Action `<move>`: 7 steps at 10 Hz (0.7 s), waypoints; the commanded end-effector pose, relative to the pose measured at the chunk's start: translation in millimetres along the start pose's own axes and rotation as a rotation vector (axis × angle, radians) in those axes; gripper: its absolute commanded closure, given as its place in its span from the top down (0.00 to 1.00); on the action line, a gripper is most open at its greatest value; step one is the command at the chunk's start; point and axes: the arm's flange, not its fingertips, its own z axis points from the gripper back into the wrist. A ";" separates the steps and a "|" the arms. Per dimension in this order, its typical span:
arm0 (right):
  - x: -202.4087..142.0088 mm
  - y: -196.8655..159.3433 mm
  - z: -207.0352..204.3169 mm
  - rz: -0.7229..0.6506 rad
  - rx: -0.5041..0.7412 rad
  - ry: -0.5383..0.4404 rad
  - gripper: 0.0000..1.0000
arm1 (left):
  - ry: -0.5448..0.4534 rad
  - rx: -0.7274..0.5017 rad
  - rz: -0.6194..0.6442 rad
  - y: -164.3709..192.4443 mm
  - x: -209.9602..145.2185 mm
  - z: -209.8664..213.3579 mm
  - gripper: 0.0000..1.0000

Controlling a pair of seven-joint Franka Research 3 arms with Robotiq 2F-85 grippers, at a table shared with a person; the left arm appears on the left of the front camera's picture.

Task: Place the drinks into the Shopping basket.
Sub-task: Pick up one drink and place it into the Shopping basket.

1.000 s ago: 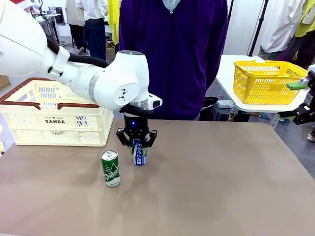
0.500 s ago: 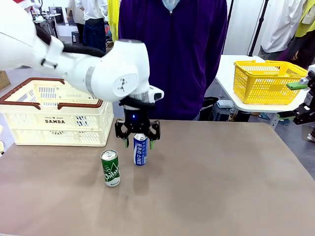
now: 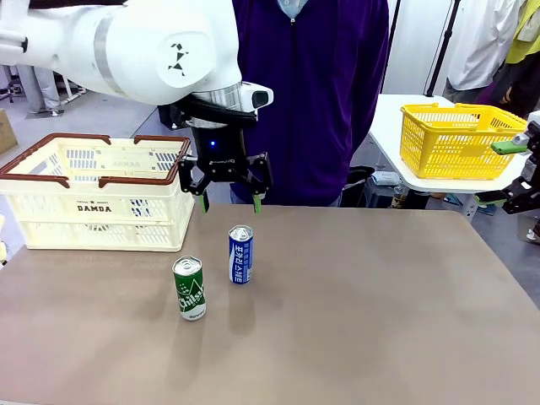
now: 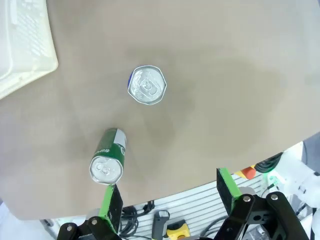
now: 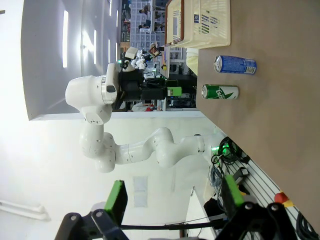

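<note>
Both drinks stand upright on the counter, left of its middle: the blue Pocari Sweat can [image 3: 240, 254] and, just beside it toward the near edge, the green can [image 3: 190, 288]. Neither is in the DAMDA shopping basket [image 3: 93, 207], which sits at the counter's far left corner. The left jaws hang spread wide and empty above the blue can, nearer the far edge. The right jaws wait wide open and empty off the counter's right edge. We judge the first pick not yet made. Next we would lower the left jaws squarely around the blue can, close on its body without nudging the green one, lift clear of the brown rim, and release inside.
</note>
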 end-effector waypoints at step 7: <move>0.0 4.2 3.0 -0.012 -0.012 0.014 1.00 | 0.014 0.073 0.015 -3.0 70.3 -27.7 1.00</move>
